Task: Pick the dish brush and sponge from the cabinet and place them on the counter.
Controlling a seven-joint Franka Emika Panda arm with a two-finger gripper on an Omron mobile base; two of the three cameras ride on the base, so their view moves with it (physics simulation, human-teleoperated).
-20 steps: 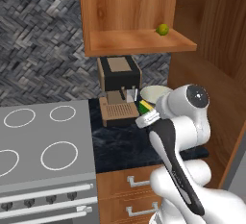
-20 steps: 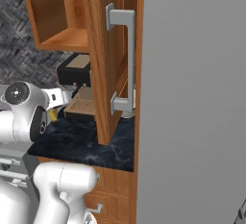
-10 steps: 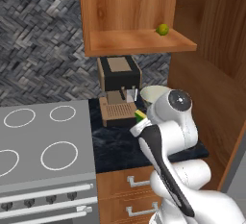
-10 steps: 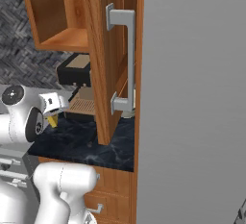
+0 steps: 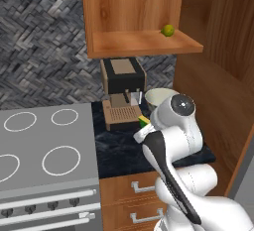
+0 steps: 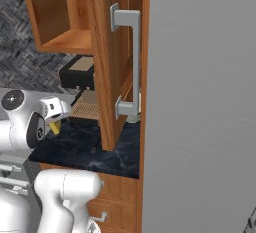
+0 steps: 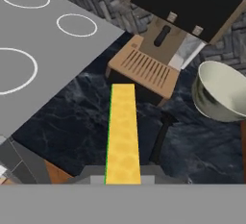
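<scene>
My gripper (image 5: 141,127) is shut on the sponge (image 7: 122,131), a flat yellow block with a green edge, and holds it low over the black marbled counter (image 7: 67,122) in front of the coffee machine. From the right, the gripper (image 6: 55,122) shows with the yellow sponge (image 6: 54,128) hanging from it. A slim black dish brush (image 7: 160,139) lies on the counter just right of the sponge. The brown wall cabinet (image 5: 144,41) stands open above, its door (image 6: 111,62) swung out with the grey bar handle toward me.
A round yellow-green fruit (image 5: 168,30) sits on the cabinet shelf. A coffee machine (image 5: 122,84) with a wooden tray and a cream bowl (image 7: 221,91) stand at the counter's back. The grey stovetop (image 5: 44,141) lies left. Wooden drawers (image 5: 129,190) are below.
The arm has swung left and a little lower, carrying the sponge from beside the bowl to a spot in front of the coffee machine.
</scene>
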